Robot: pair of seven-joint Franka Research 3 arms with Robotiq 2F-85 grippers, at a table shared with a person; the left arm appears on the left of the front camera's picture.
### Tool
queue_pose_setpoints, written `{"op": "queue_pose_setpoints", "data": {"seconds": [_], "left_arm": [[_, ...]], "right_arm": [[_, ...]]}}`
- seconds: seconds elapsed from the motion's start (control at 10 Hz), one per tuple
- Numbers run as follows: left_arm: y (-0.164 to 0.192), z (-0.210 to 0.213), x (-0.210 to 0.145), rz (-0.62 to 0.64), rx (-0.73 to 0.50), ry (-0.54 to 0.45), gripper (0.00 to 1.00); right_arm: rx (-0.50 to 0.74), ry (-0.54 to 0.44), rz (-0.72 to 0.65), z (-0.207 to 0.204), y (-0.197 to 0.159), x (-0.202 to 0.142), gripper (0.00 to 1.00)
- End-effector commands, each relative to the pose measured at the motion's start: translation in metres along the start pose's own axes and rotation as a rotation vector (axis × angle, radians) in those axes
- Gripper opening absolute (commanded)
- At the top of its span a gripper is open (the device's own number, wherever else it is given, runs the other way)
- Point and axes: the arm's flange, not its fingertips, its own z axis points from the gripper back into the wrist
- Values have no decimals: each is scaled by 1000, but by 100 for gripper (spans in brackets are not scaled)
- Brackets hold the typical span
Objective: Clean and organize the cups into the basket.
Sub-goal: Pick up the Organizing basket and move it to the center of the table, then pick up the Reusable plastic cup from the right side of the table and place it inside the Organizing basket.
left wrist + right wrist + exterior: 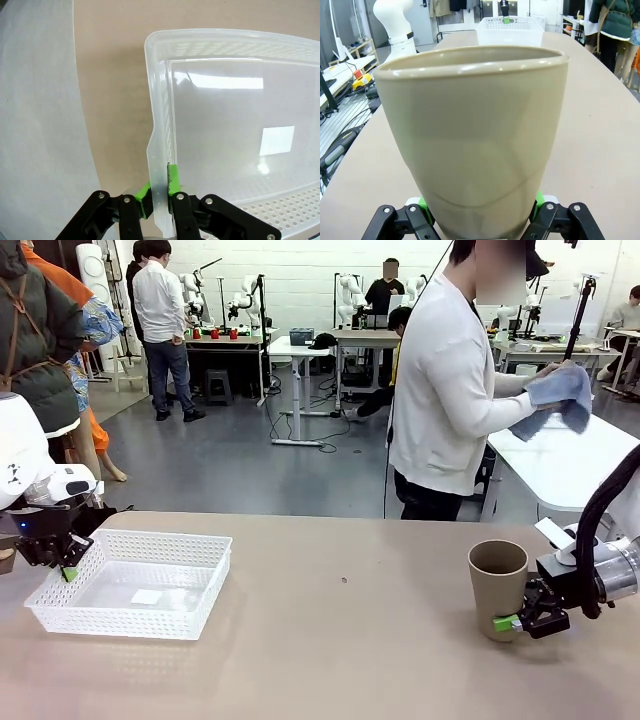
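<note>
- The right claw (pixel 517 621) pinches the tan cup (pixel 497 582) low on its body, near the base. The cup stands upright at the right side of the table (pixel 340 640), well apart from the basket (pixel 150 540).
- The left claw (pixel 159 187) is pressed onto the basket's left end wall, one pad inside and one outside.
- The step looks like carrying the cup across. Raise it, hold it level, and clear the basket's rim before lowering.
- The left grip should steady the light basket, not drag it.
- The cup is matte, tapered and handleless.
- The basket is white and shallow, with mesh sides.
</note>
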Motion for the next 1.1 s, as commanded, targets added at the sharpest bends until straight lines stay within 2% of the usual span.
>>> {"op": "queue_pose_setpoints", "data": {"seconds": [0.0, 0.2, 0.4, 0.6, 0.8, 1.0], "left_arm": [[3, 1, -2, 0, -8, 10, 0], [-5, 7, 0, 98, -25, 28, 0], [-28, 25, 0, 163, -48, 35, 0], [-60, 37, -6, 137, -25, 35, 0], [-89, 50, -4, 141, 4, -12, 0], [-128, 54, 4, 159, 11, 4, 0]], "right_arm": [[-21, -26, 25, -2, -4, -6, 21], [-50, -39, -20, 3, 6, 6, 21], [-99, -72, 20, 21, 25, 40, 21], [-135, -137, 14, 48, 45, 78, 21], [-159, -183, 18, 70, 65, 111, 21], [-188, -209, 33, 87, 75, 138, 21]]}}
